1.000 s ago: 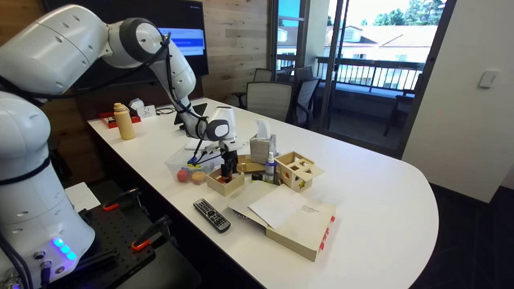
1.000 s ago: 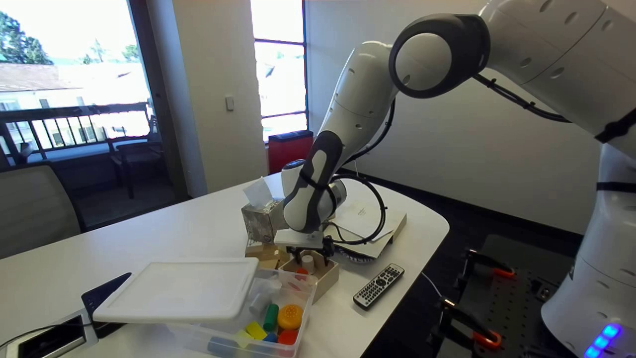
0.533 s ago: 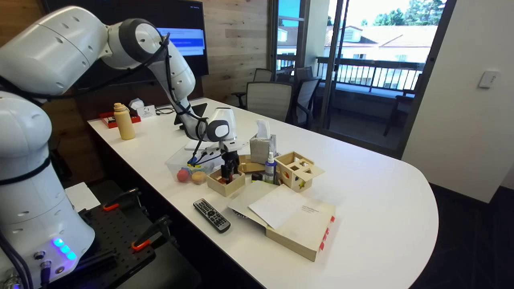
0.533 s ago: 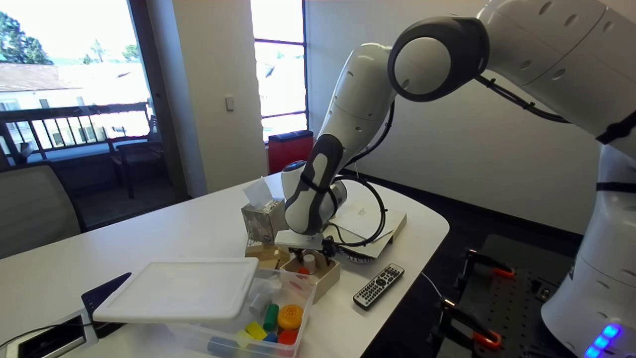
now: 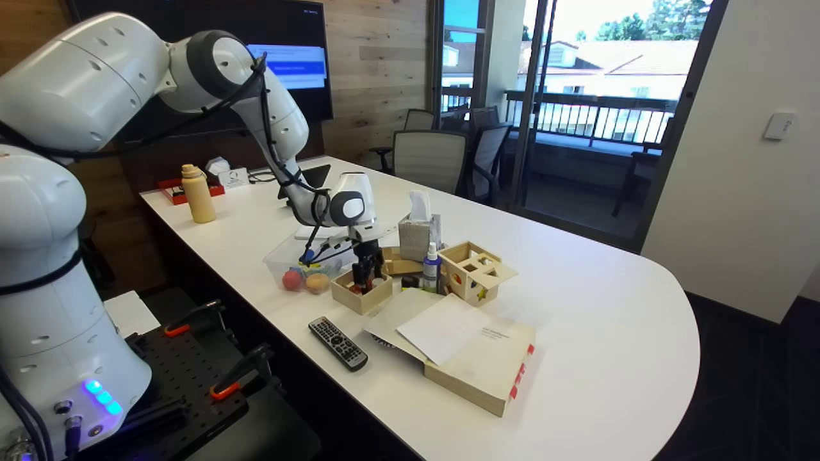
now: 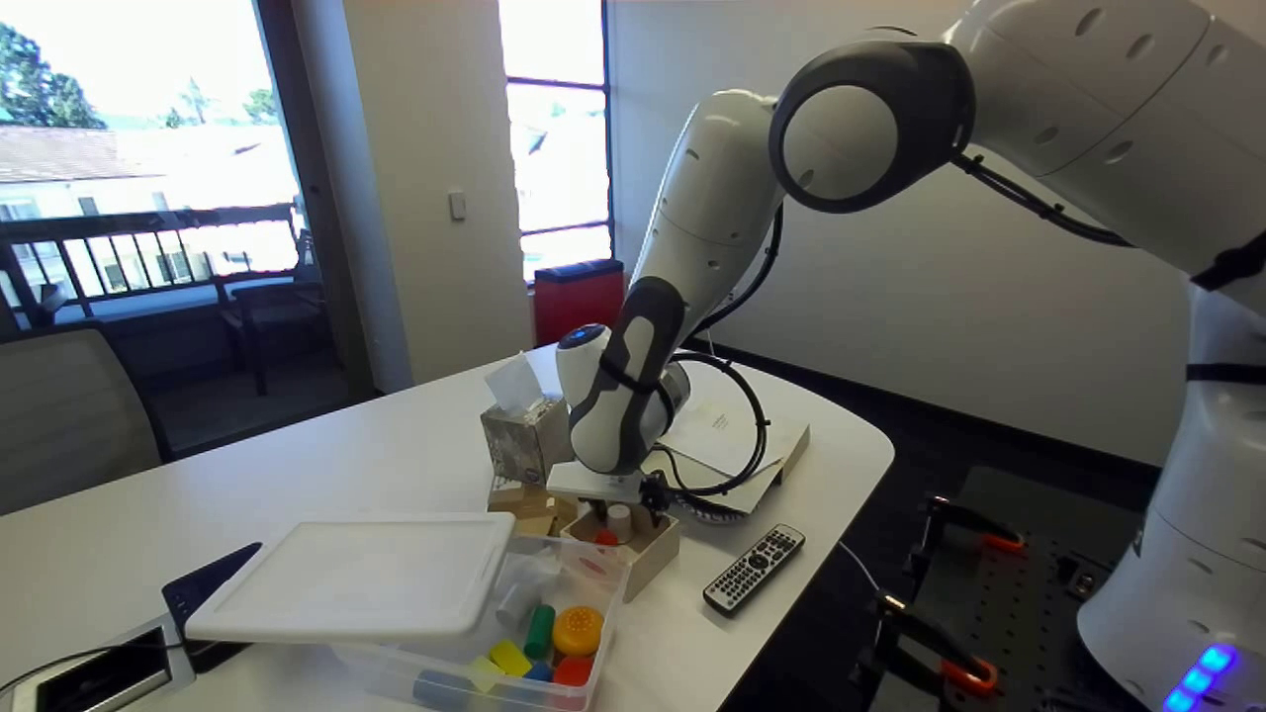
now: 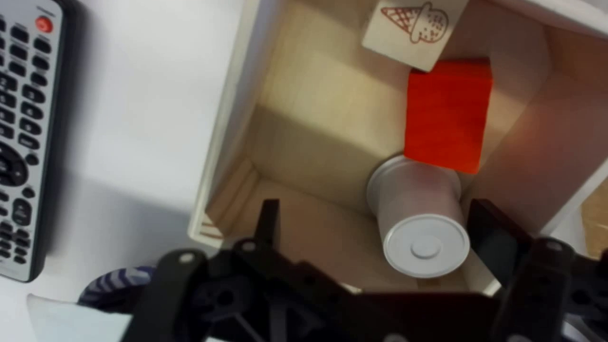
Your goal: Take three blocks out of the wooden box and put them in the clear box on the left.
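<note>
Gripper (image 7: 375,204): jaws apart, empty
Cup (image 7: 420,228): by box (image 5: 348,299) corner, nearer one jaw; descent could topple it
Red block (image 7: 446,118): might then shift

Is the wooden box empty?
Not empty: the wrist view shows a red block, ice-cream block and white cylinder inside the wooden box.

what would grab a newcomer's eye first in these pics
Probably the white robot arm, arched down to the wooden box in both exterior views. In the wrist view, the vivid red block inside that box jumps out, beside a pale block with an ice cream cone drawing. The yellow-orange round piece in the clear box also stands out in an exterior view.
</note>
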You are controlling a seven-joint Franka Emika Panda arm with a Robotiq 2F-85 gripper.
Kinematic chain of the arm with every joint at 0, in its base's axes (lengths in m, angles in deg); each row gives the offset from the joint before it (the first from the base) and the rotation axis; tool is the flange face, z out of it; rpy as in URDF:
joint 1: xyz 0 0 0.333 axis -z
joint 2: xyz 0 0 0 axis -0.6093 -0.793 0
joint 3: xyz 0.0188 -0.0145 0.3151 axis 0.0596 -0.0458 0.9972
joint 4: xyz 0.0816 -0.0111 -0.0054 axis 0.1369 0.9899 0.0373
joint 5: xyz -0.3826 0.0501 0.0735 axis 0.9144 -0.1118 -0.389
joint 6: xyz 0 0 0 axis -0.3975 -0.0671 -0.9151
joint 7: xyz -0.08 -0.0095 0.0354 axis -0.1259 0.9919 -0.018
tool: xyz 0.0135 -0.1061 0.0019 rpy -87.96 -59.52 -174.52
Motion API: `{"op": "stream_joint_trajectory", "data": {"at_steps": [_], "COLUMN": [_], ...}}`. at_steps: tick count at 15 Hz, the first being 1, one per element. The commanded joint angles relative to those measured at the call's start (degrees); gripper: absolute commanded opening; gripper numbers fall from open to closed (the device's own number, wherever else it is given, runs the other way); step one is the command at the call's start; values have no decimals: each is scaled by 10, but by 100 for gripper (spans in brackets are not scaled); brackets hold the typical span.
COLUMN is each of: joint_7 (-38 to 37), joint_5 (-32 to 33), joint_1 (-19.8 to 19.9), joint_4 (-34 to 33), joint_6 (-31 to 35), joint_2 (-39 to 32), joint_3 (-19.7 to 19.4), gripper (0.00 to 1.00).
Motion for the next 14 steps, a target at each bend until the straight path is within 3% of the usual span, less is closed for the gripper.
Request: {"op": "stream_joint_trajectory", "data": {"at_steps": [1, 7, 14], "joint_7": [-35, -67, -66], "joint_5": [20, 56, 64], "joint_1": [-15, -35, -35], "joint_4": [-3, -9, -14], "joint_6": [-1, -9, -10], "joint_2": [-5, -10, -17], "joint_3": [-16, -35, -33], "gripper": [100, 100, 100]}}
